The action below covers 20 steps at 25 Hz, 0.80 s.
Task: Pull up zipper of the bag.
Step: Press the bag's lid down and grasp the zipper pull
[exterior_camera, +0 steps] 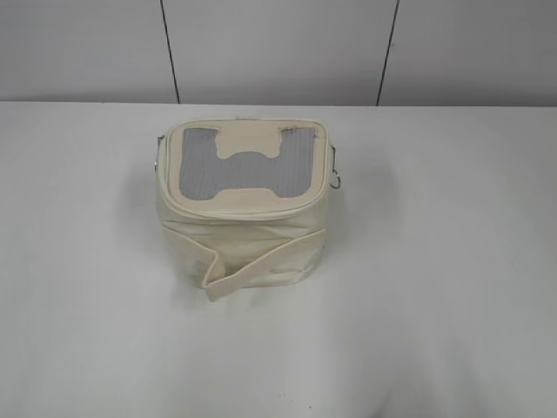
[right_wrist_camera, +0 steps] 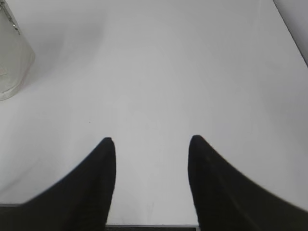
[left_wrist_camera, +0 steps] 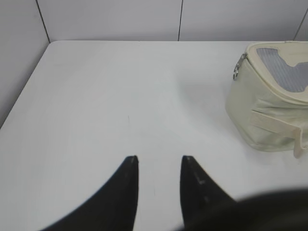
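Note:
A cream box-shaped bag with a grey mesh panel on its lid stands in the middle of the white table in the exterior view. A metal ring hangs at its right side, and a strap lies across its front. The zipper pull is too small to tell. The bag also shows at the right edge of the left wrist view and at the left edge of the right wrist view. My left gripper is open and empty, left of the bag. My right gripper is open and empty, right of the bag. Neither gripper shows in the exterior view.
The white table runs to a grey panelled wall at the back. Its left edge shows in the left wrist view and its right edge in the right wrist view.

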Motion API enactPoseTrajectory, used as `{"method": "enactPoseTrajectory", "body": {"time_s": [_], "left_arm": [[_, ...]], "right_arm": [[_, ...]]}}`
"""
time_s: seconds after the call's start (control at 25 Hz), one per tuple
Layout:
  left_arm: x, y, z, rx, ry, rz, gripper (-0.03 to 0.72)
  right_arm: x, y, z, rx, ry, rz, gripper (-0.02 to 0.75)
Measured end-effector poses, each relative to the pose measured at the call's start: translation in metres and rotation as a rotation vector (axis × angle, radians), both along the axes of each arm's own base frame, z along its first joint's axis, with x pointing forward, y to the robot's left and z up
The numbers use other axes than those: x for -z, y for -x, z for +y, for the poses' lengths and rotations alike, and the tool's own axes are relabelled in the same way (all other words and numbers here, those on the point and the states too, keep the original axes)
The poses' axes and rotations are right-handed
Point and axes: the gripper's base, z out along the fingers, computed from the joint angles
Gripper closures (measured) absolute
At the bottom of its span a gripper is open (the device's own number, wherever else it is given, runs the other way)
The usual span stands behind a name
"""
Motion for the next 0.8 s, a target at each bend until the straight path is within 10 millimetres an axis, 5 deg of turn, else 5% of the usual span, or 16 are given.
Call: {"method": "enactPoseTrajectory", "body": {"time_s": [0.8], "left_arm": [[0.0, 0.0, 0.0, 0.0, 0.0, 0.0, 0.447]], "right_arm": [[0.0, 0.0, 0.0, 0.0, 0.0, 0.0, 0.346]]}}
